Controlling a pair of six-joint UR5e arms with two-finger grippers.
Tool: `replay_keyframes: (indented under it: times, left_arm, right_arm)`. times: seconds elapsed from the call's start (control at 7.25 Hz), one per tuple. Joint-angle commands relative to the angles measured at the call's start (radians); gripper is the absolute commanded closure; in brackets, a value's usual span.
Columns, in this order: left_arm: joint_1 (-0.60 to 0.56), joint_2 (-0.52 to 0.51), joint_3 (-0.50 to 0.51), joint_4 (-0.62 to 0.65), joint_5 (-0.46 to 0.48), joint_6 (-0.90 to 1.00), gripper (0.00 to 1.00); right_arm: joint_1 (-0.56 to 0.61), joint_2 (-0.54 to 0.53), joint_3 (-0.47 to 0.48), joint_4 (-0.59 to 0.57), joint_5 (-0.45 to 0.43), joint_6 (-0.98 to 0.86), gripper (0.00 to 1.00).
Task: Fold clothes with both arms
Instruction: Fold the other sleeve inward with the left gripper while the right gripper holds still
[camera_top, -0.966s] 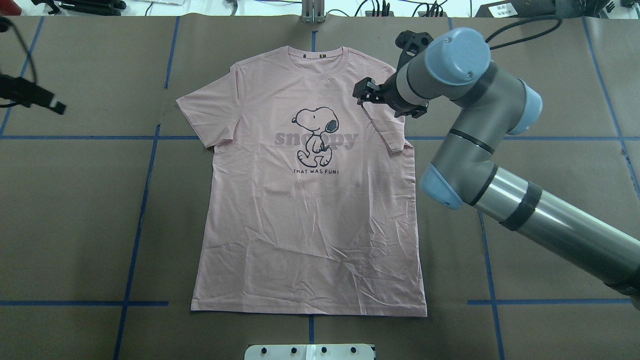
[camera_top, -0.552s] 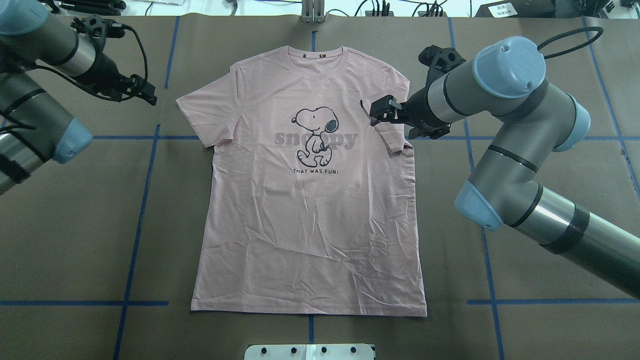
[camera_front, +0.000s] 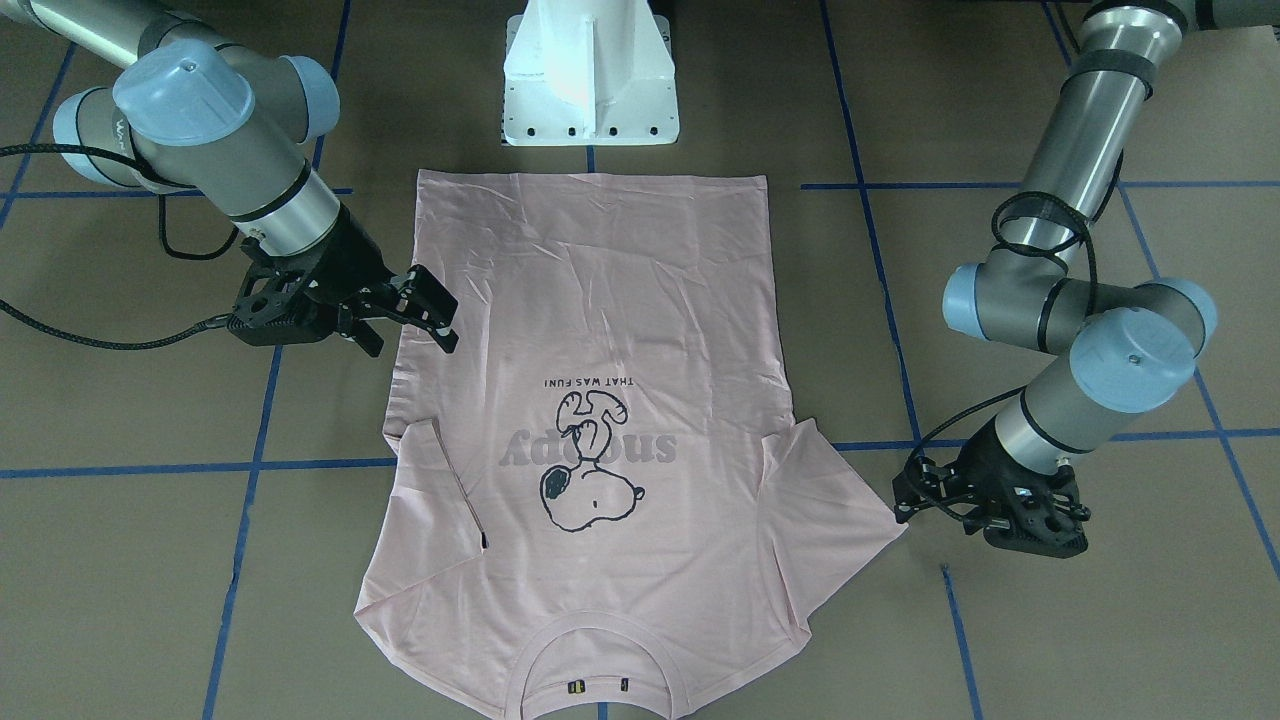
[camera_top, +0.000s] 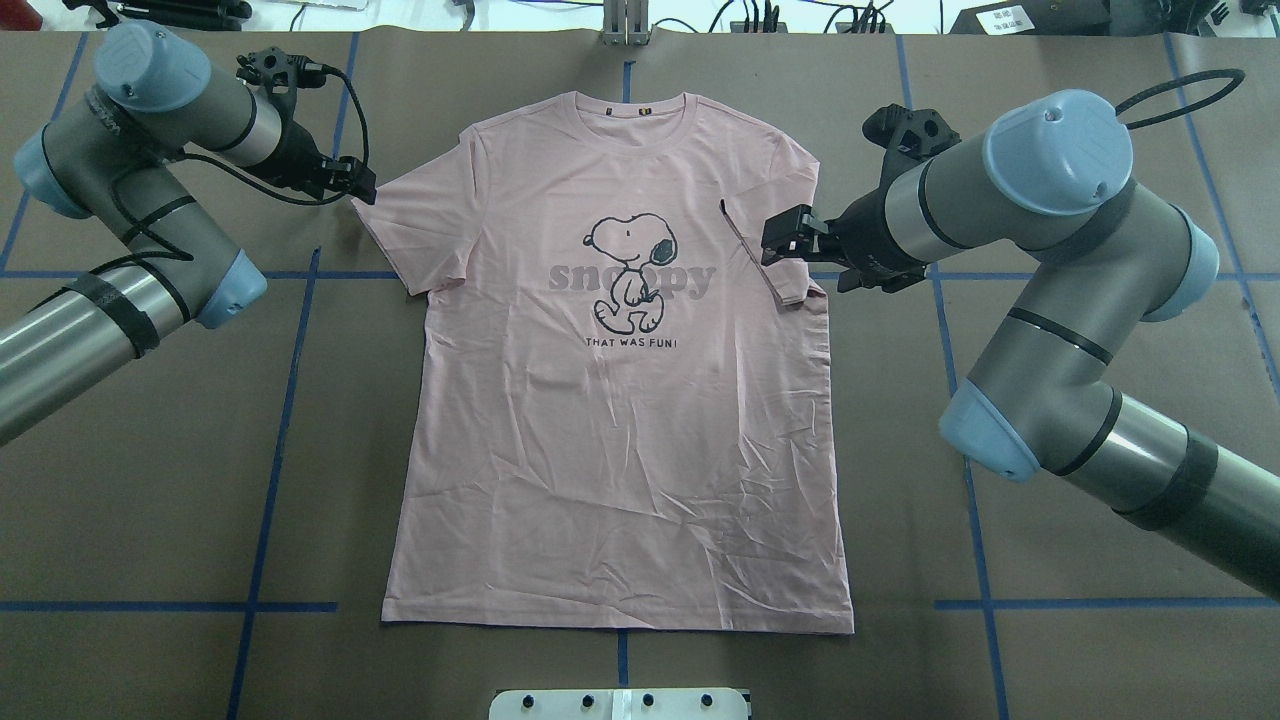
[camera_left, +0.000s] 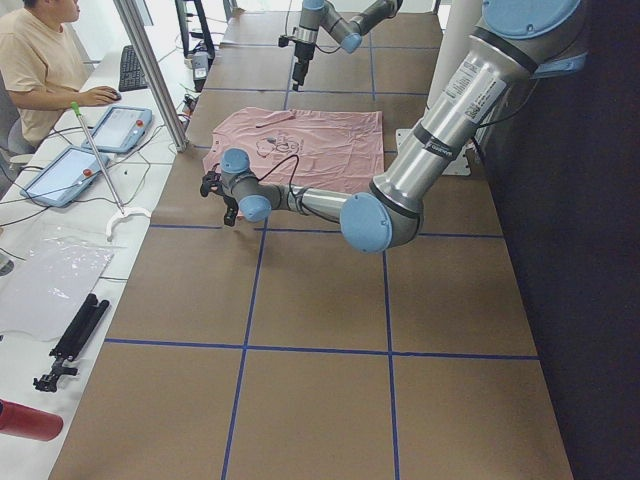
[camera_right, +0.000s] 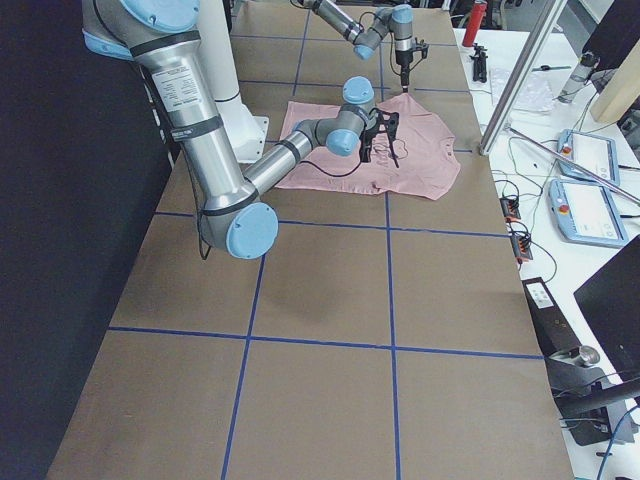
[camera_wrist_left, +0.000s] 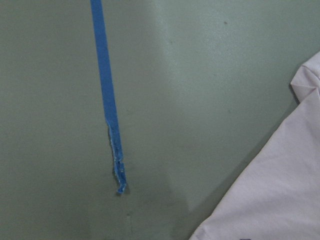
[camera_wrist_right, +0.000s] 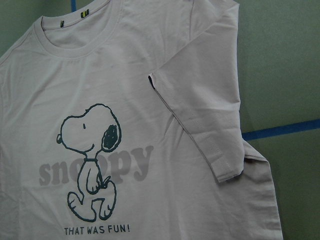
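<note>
Pink T-shirt (camera_top: 620, 450) lay flat on the table (camera_top: 150, 450), right sleeve (camera_wrist_right: 200, 110) folded in. Left gripper (camera_top: 360, 185) had just arrived at the other sleeve (camera_top: 410, 225), spread or closed unclear, likely to fold it; right gripper (camera_top: 772, 240), spread, had drawn back

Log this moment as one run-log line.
T-shirt: flat, print up, right-side sleeve folded inward | left tool: beside left sleeve tip, grip unclear | right tool: open, above folded sleeve
</note>
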Motion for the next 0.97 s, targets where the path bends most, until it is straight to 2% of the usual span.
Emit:
replay_keyframes:
  times: [0.0,0.55,0.83]
  left_arm:
    - [0.015,-0.004,0.003,-0.003,0.005,-0.001,0.33]
    - [0.015,-0.008,0.005,-0.003,0.003,-0.001,1.0]
    - [0.015,-0.047,-0.018,-0.002,0.002,-0.075,1.0]
  right_arm:
    - [-0.001,0.001,0.001,0.0,-0.001,-0.001,0.0]
    - [-0.003,-0.001,-0.005,0.0,-0.016,-0.007,0.0]
    - [-0.006,-0.003,-0.01,-0.001,-0.031,-0.011,0.0]
